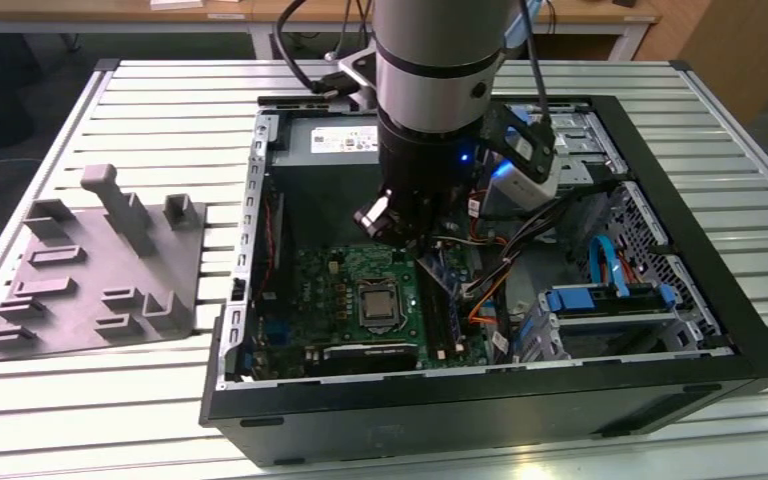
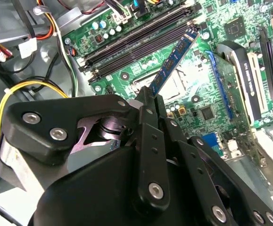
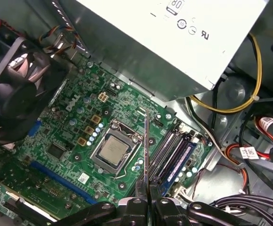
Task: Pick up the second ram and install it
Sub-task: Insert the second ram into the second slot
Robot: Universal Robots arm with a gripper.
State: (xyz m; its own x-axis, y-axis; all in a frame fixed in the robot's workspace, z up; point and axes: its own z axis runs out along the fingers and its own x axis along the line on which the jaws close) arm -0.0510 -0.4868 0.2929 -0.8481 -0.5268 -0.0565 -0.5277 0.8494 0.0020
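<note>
In the exterior view my gripper (image 1: 404,228) hangs inside the open computer case (image 1: 491,405), low over the motherboard (image 1: 337,290), near that board's edge on the exterior view's right.

In the second wrist view my fingers (image 2: 147,101) are clenched on the second ram (image 2: 174,61). I pinch its flat faces near the middle, and it juts out on both sides of my fingers, tilted above the board beside the long black slots (image 2: 136,40).

In the first wrist view the stick (image 3: 146,150) shows edge-on, a thin line rising from my gripper (image 3: 148,201) between the processor socket (image 3: 113,151) and the slots (image 3: 171,146), clear of both.

I judge it light and stiff but thin and fragile. A hold on the faces well away from the contact edge suits it. Held near its middle, it could still twist or lever in my grip.
</note>
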